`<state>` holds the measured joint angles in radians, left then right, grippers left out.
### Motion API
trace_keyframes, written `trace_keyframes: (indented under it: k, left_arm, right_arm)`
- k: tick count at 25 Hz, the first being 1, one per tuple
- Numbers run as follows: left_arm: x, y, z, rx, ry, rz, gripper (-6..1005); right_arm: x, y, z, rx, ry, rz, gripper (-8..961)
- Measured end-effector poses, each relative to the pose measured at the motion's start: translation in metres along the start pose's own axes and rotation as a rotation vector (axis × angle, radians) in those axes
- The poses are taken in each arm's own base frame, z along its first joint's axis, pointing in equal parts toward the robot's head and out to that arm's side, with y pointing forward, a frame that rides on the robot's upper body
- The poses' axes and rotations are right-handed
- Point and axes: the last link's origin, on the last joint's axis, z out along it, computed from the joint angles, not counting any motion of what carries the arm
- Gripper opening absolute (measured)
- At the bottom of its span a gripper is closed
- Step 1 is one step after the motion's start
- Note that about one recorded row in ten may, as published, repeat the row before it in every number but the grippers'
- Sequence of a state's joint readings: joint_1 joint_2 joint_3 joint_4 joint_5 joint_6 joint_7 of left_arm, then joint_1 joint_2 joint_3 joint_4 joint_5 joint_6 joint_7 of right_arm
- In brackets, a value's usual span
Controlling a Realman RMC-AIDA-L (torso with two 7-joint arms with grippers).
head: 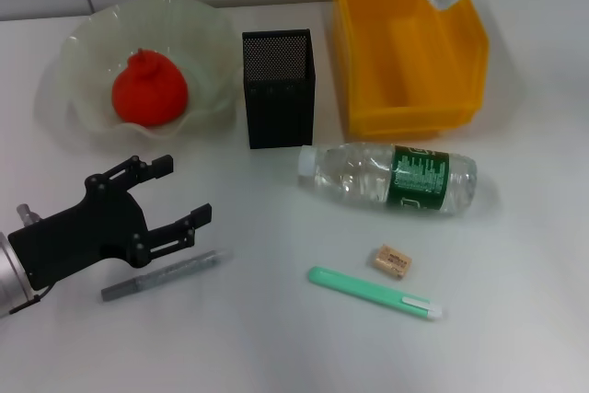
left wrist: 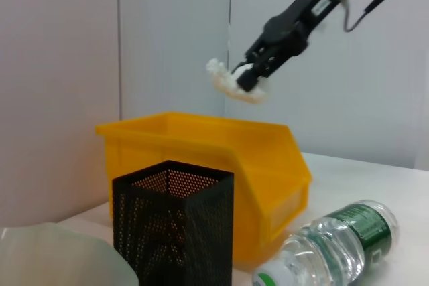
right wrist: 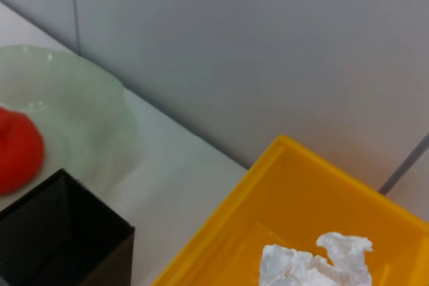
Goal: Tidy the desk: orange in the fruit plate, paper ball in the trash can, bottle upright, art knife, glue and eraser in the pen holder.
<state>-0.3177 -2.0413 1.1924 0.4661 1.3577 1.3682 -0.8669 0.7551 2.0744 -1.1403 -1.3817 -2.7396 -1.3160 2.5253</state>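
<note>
White crumpled paper, the paper ball (left wrist: 234, 84), hung pinched in the right gripper (left wrist: 249, 77) above the far end of the trash can (head: 405, 52), clear of its yellow walls. From the right wrist camera the wad (right wrist: 315, 262) showed over the bin's open interior (right wrist: 221, 246). Beside the bin stood the pen holder (head: 278, 87), upright, its black mesh cup just left of the yellow wall. Farther left, the orange (head: 150, 89) sat in the fruit plate (head: 83, 43). In front of the bin the bottle (head: 391, 177) lay on its side, white cap pointing toward the pen holder. Nearer the robot lay the eraser (head: 392, 260), and just beside it a green pen-like stick (head: 373, 293). The left gripper (head: 179, 195) hovered low at the near left with fingers spread, just above a grey pen-shaped tool (head: 166, 274) on the white table (head: 515, 319).
</note>
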Motion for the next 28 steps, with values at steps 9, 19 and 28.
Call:
trace_keyframes:
  k: [9, 19, 28]
  left_arm:
    - [-0.001, 0.002, 0.001, -0.009, -0.007, 0.001, 831]
    - [-0.003, 0.003, 0.0, -0.007, -0.008, -0.004, 831]
    - [-0.004, 0.003, -0.002, 0.001, -0.008, -0.008, 831]
  right_arm:
    - [0.005, -0.004, 0.026, 0.018, 0.004, 0.033, 346]
    - [0.009, -0.002, 0.032, 0.01, 0.014, 0.04, 660]
    - [0.002, 0.008, 0.008, -0.042, 0.005, 0.012, 853]
